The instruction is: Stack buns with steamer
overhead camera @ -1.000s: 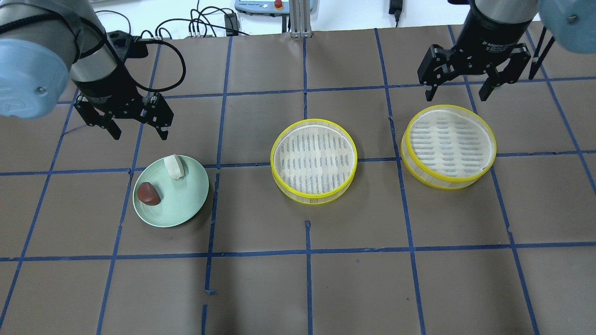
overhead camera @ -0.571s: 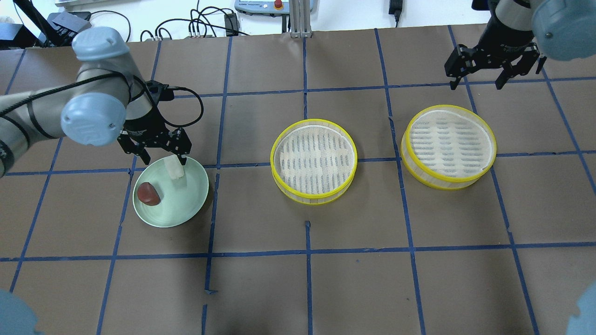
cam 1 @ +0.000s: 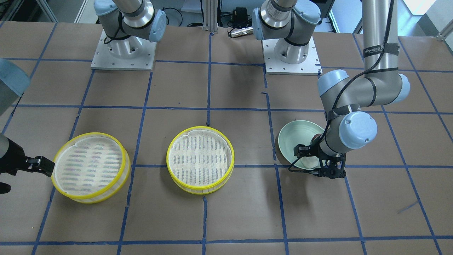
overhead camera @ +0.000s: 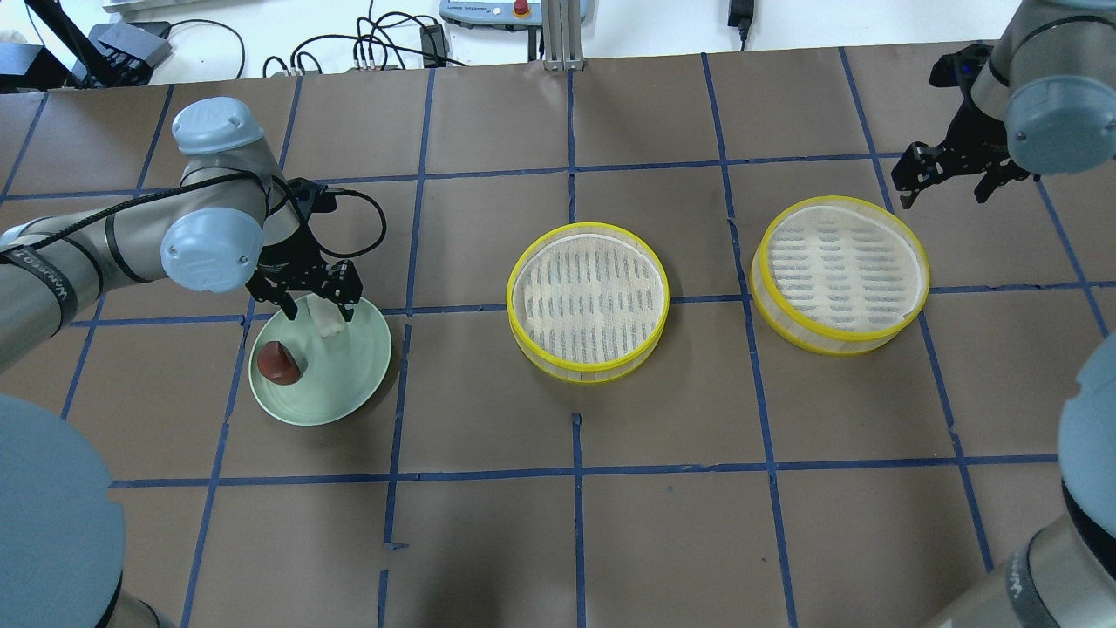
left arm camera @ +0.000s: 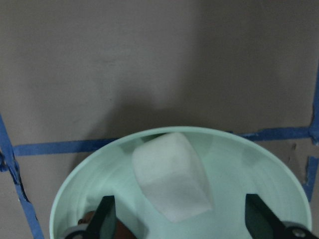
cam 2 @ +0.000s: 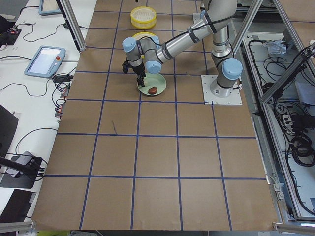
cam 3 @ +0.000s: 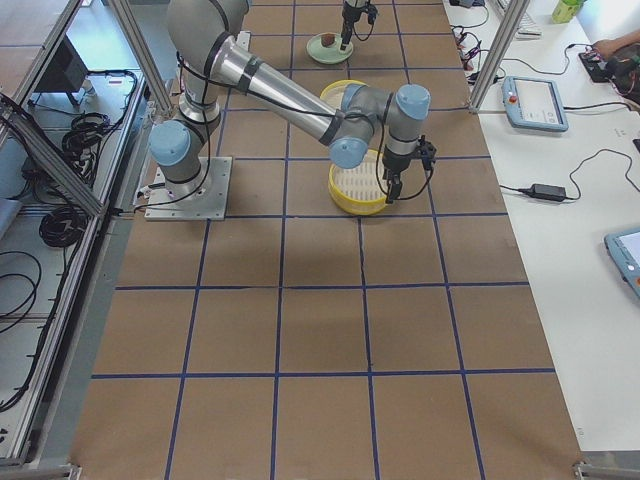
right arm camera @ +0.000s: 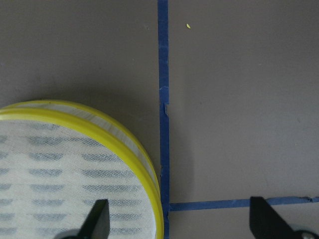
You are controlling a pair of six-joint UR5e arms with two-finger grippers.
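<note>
Risk of a slipped pinch is hanging over the plate (overhead camera: 353, 388), where the left gripper (left arm camera: 180, 221) is hovering with its fingers spread on either side of the white bun (left arm camera: 172, 181). That bun is lying askew between them, so closing fingers may be twisting it or squeezing it out rather than trapping it. A finger dropping too low could be catching the plate's sloping wall and tipping it. The brown bun (overhead camera: 279, 364) is sitting on the same plate, just beside one finger, and could be getting nudged. The left arm is reaching low, wrist bent so the gripper is pointing down. The right gripper (overhead camera: 944, 199), also spread, is hanging at the far rim of the right steamer tray (overhead camera: 837, 347), one finger over its mesh and one over the table (overhead camera: 575, 541), while the middle steamer tray (overhead camera: 588, 371) is waiting between the arms
</note>
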